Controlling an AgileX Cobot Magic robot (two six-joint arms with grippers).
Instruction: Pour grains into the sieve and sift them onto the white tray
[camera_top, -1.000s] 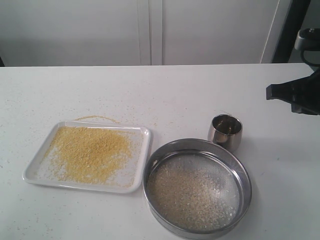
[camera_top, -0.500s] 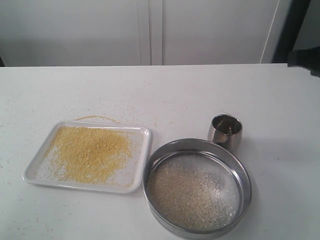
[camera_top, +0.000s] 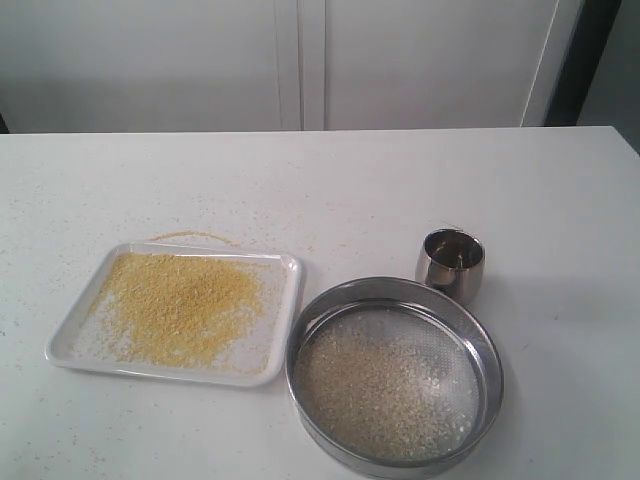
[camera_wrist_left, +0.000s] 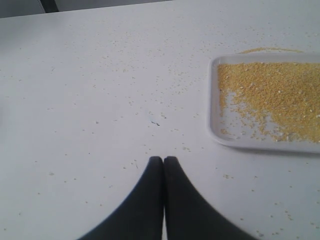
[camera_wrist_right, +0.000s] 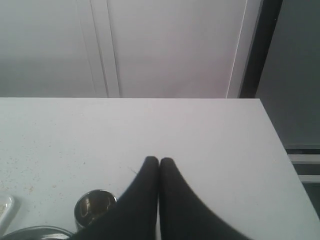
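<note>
While my left gripper (camera_wrist_left: 163, 159) and right gripper (camera_wrist_right: 159, 160) were closed tight, empty, fine yellow grains (camera_top: 185, 305) covered the white tray (camera_top: 78, 342); coarse beige grains (camera_top: 380, 385) lay in the sieve (camera_top: 400, 292).

We see the white tray (camera_top: 160, 373) lying flat toward the near left corner of the table (camera_top: 330, 185), a rounded rectangle with a low raised rim. Fine golden-yellow grains (camera_top: 185, 305) cover most of its floor in a loose, thin layer that thins out toward its left and right sides. A faint arc of stray yellow specks (camera_top: 195, 237) lies on the table just past the tray's far edge. Just beside the tray's right side, by the near edge, we find the sieve (camera_top: 400, 284), round, shallow and steel-walled, resting level. Coarser pale beige grains (camera_top: 375, 390) lie spread over its mesh.
</note>
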